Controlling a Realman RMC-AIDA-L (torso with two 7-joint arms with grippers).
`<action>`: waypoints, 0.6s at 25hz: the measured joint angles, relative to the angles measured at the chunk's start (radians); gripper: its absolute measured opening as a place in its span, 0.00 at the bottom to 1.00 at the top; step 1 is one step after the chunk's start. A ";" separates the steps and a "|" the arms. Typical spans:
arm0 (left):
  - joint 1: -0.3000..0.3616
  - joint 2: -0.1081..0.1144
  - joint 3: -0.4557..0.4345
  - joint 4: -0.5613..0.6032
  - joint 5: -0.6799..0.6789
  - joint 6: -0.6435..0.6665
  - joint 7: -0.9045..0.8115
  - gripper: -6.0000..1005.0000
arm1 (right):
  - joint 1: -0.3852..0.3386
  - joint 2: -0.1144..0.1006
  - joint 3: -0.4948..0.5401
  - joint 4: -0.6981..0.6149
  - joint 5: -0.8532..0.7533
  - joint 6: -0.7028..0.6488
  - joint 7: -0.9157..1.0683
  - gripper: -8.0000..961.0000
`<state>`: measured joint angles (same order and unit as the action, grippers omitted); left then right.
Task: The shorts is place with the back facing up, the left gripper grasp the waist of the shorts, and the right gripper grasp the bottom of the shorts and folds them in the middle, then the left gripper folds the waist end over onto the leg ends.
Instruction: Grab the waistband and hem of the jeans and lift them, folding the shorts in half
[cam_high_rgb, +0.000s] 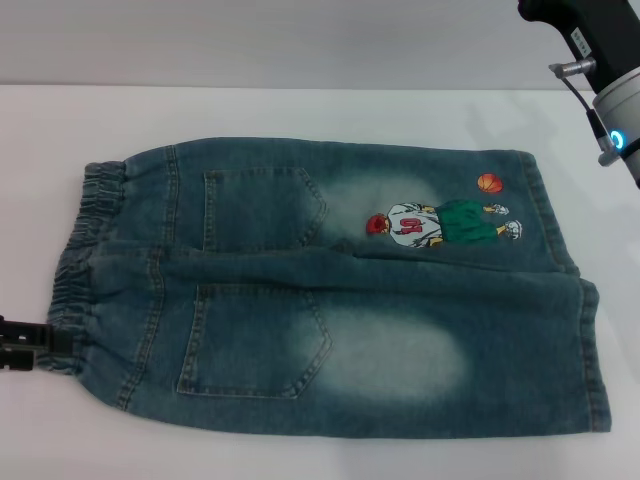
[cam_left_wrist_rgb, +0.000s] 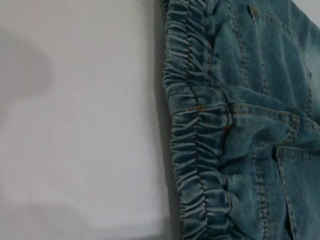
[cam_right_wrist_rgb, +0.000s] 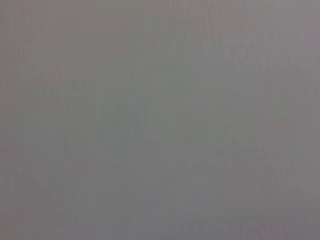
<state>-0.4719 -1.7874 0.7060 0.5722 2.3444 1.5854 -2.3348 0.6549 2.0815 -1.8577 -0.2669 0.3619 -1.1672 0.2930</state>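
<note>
Flat out, back side up: we see the shorts (cam_high_rgb: 330, 290) spread unfolded on the white counter (cam_high_rgb: 300, 110).

Their gathered waist (cam_high_rgb: 80, 260) lies toward our left, the two leg hems (cam_high_rgb: 580, 300) toward our right, with both back pockets showing and the embroidered basketball player (cam_high_rgb: 440, 222) and orange ball (cam_high_rgb: 488, 182) on the far leg. Our left gripper (cam_high_rgb: 25, 345) sits low at the near corner of the waistband, touching or just beside it; whether its jaws are open or closed, we cannot tell. Our right gripper (cam_high_rgb: 600, 60) hangs above the far right corner, apart from the hems, its jaws out of sight. Our left wrist view shows the ruched band against bare counter.
</note>
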 joint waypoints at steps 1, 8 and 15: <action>-0.002 -0.001 0.001 0.000 0.002 0.000 0.000 0.84 | 0.000 0.000 0.000 0.000 0.000 0.000 0.000 0.65; -0.010 -0.005 0.001 0.000 0.007 -0.001 0.000 0.84 | -0.002 0.000 0.000 0.000 0.001 0.000 0.000 0.65; -0.019 -0.011 0.000 0.000 0.007 0.018 0.000 0.84 | -0.005 0.000 0.000 0.000 0.001 0.001 0.000 0.65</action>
<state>-0.4911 -1.7984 0.7061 0.5721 2.3518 1.6029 -2.3345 0.6503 2.0815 -1.8577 -0.2668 0.3633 -1.1665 0.2930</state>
